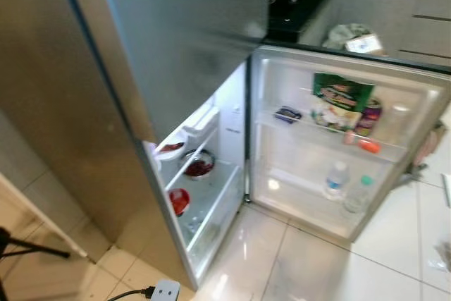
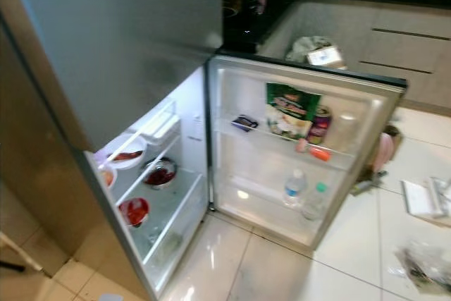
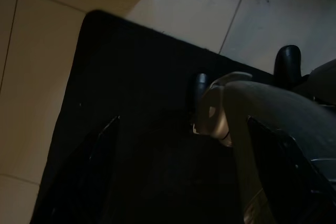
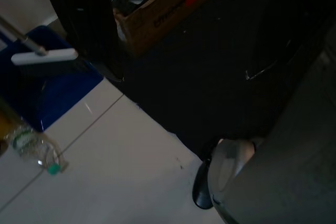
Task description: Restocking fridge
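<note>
Open fridge [image 2: 211,139] door holds bottles [image 2: 294,188]; right wrist sees a floor bottle [image 4: 31,148].

The lower fridge door [image 2: 366,114] stands wide open, so the way into the compartment is free from the front. Its glass shelves [image 2: 158,195] are partly taken: a white bowl on the upper one, a metal bowl and a red bowl [image 2: 134,211] below, with bare glass beside them. The upper door rack holds a green packet [image 2: 290,109], a can [image 2: 320,123] and a dark box [image 2: 244,123]; two bottles [image 2: 294,187] stand in the lower rack, open room to their left
</note>
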Motion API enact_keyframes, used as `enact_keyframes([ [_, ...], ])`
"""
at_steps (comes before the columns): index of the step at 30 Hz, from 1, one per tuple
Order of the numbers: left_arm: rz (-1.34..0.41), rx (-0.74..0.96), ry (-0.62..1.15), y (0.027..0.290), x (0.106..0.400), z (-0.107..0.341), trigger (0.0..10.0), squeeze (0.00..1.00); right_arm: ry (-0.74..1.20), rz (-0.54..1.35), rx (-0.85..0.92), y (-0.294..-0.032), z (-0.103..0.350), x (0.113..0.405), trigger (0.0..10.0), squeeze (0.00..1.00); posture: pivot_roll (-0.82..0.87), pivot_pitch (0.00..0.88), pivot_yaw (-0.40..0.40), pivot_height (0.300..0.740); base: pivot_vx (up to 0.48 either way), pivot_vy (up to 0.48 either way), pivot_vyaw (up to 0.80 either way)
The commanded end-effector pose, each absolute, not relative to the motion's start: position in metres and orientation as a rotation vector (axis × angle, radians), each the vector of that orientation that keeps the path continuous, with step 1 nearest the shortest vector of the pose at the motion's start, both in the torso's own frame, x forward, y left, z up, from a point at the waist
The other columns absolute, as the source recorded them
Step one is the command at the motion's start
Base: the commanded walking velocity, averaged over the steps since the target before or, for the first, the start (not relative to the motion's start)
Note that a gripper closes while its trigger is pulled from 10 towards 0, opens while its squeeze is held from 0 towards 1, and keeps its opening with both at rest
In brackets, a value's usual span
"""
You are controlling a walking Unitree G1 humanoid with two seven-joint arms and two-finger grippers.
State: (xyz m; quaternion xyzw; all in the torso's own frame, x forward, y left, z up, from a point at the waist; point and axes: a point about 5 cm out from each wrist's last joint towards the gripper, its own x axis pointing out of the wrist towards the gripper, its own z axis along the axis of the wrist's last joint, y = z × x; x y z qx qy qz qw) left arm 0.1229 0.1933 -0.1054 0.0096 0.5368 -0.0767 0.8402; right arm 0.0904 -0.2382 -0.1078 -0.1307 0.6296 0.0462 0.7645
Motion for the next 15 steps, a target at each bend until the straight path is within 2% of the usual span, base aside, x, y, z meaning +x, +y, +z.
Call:
enact_keyframes([
  [1, -0.166, 0.043, 1.143, 0.1963, 0.1226, -0.1052, 10.0, 0.00, 1.363, 0.103, -0.281, -0.2389, -0.1074, 0.0910, 10.0, 0.00, 0.00, 0.000, -0.021, 0.740, 0.000, 0.000, 0.77],
  [15, -0.171, 0.045, 1.154, 0.1954, 0.1200, -0.1062, 10.0, 0.00, 1.367, 0.117, -0.287, -0.2411, -0.1069, 0.0903, 10.0, 0.00, 0.00, 0.000, -0.022, 0.740, 0.000, 0.000, 0.77],
])
